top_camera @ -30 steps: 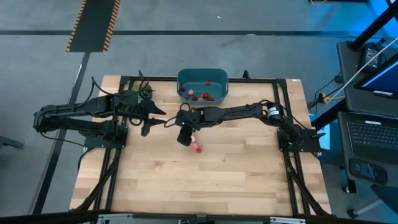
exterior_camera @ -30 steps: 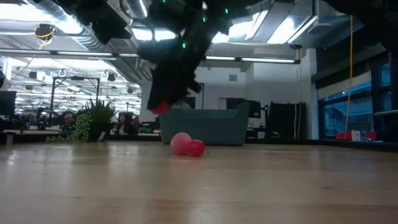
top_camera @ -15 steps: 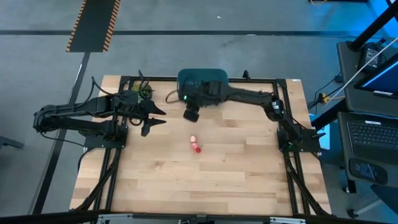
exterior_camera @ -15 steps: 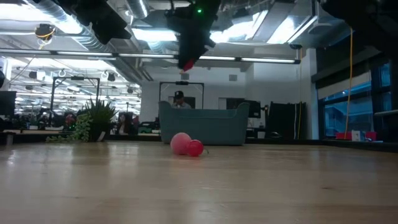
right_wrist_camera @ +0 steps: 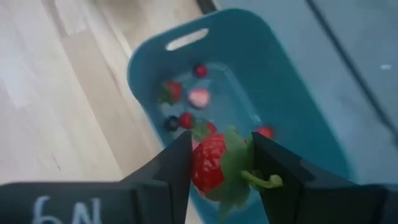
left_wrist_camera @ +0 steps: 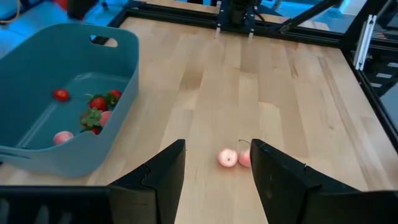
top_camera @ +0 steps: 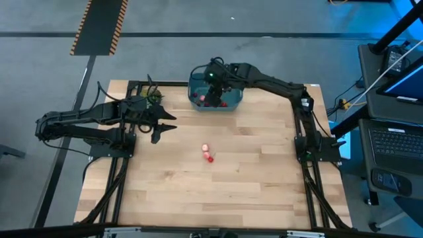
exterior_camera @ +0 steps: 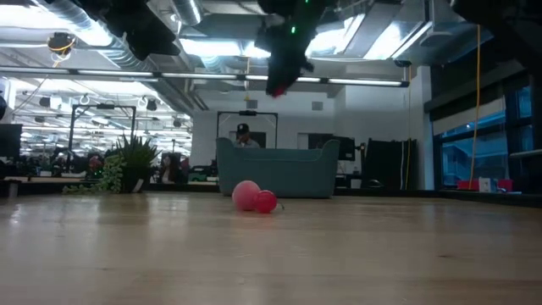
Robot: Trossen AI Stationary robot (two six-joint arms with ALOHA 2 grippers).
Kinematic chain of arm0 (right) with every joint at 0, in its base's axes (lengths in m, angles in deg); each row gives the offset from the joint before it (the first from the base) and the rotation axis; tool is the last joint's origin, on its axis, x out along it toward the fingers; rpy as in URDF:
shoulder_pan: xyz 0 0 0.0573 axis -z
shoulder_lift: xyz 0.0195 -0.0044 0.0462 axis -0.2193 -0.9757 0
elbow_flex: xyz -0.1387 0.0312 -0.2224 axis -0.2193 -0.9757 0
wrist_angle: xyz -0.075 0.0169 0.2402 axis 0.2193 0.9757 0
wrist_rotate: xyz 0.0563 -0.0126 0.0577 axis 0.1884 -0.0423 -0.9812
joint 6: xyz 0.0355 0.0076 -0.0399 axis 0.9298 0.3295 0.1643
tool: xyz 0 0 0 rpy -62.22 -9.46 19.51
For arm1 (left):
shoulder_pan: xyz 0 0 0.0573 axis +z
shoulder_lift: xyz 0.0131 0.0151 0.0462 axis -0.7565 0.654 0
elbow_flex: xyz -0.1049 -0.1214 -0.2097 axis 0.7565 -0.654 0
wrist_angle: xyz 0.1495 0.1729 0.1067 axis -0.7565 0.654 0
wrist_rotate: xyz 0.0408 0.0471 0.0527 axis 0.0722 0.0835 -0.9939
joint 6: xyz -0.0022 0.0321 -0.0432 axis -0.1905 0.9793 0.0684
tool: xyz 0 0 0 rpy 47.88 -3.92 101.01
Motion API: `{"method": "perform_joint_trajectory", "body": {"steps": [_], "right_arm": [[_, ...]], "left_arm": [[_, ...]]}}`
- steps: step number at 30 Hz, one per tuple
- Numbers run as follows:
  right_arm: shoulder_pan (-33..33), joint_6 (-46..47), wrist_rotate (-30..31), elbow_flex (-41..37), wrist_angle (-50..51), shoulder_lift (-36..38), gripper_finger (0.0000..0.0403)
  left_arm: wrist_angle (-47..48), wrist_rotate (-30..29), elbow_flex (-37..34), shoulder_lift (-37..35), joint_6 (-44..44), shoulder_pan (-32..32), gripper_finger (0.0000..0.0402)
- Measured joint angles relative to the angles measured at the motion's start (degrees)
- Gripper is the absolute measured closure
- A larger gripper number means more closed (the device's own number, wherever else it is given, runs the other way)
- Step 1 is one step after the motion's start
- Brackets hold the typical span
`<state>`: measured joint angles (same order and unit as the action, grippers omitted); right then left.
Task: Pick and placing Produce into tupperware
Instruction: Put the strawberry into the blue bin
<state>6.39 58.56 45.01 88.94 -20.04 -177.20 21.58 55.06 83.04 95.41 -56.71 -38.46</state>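
The teal tupperware (top_camera: 215, 92) stands at the table's far edge and holds several small red and pink pieces (right_wrist_camera: 186, 106). My right gripper (top_camera: 213, 78) hangs above it, shut on a red strawberry with a green top (right_wrist_camera: 214, 167). Three more pieces, two pink (top_camera: 205, 147) and one red (top_camera: 209, 157), lie on the bare wood mid-table; in the left wrist view two pink pieces show. My left gripper (top_camera: 162, 127) waits open at the table's left, well short of them. My right gripper pinches the strawberry's red body (right_wrist_camera: 207, 163) between its two fingers, coming from above and pointing down at the tub. The berry is lifted clear, high over the tupperware, with its green top and stem (right_wrist_camera: 258, 179) sticking out past one finger.
A green leafy bunch (top_camera: 153, 96) sits at the far left corner of the table. Dark frame rails (top_camera: 120, 185) run along the table's left and right sides. Bare wood (top_camera: 218, 192) stretches from mid-table to the near edge. A person stands in the room behind the tub (exterior_camera: 244, 132).
My right gripper has risen from the mid-table pieces and swung toward the far edge, carrying the strawberry, until it hangs over the tupperware. The three pieces on the wood have stayed where they were.
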Motion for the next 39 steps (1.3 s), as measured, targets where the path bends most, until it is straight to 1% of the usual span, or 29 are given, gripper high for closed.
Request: {"method": "perform_joint_trajectory", "body": {"steps": [4, 9, 11, 13, 17, 19, 23, 25, 29, 33, 39], "right_arm": [[2.5, -0.2, -4.9, -8.3, -8.0, -0.2, 0.0254], [5.4, 0.5, -15.0, -19.4, -23.7, -0.1, 0.0256], [6.3, 2.1, -16.4, -23.2, -29.7, -0.1, 0.0253], [7.3, 4.7, -16.5, -26.1, -34.1, -0.1, 0.0252], [8.9, 12.8, -16.9, -30.5, -39.2, -0.1, 0.0251], [9.5, 16.0, -19.1, -31.5, -39.9, -0.2, 0.0251], [9.4, 20.7, -27.9, -31.6, -42.4, -2.6, 0.0250], [9.3, 23.1, -32.1, -30.3, -44.0, -4.9, 0.0250], [9.2, 25.0, -35.0, -24.6, -42.6, -9.6, 0.0250], [8.9, 25.4, -35.0, -17.2, -35.6, -13.2, 0.0250], [8.8, 31.6, -28.3, -6.0, -21.8, -18.2, 0.0249]], "left_arm": [[0.0, 0.0, 0.0, 0.0, 0.0, 0.0, 0.0227], [0.0, 0.0, 0.0, 0.0, 0.0, 0.0, 0.0227], [0.0, 0.0, 0.0, 0.0, 0.0, 0.0, 0.0227], [0.0, 0.0, 0.0, 0.0, 0.0, 0.0, 0.0227], [0.0, 0.0, 0.0, 0.0, 0.0, 0.0, 0.0227], [0.0, 0.0, 0.0, 0.0, 0.0, 0.0, 0.0227], [0.0, -0.5, 0.0, 0.0, 0.0, 0.0, 0.0227], [0.0, -1.2, 0.0, 0.0, 0.0, 0.0, 0.0227], [-0.1, -1.4, 0.0, 0.0, 0.0, 0.0, 0.0227], [-0.1, -1.3, 0.0, 0.0, -0.1, 0.0, 0.0227], [0.0, -1.3, 0.0, 0.0, -0.1, 0.0, 0.0227]]}}
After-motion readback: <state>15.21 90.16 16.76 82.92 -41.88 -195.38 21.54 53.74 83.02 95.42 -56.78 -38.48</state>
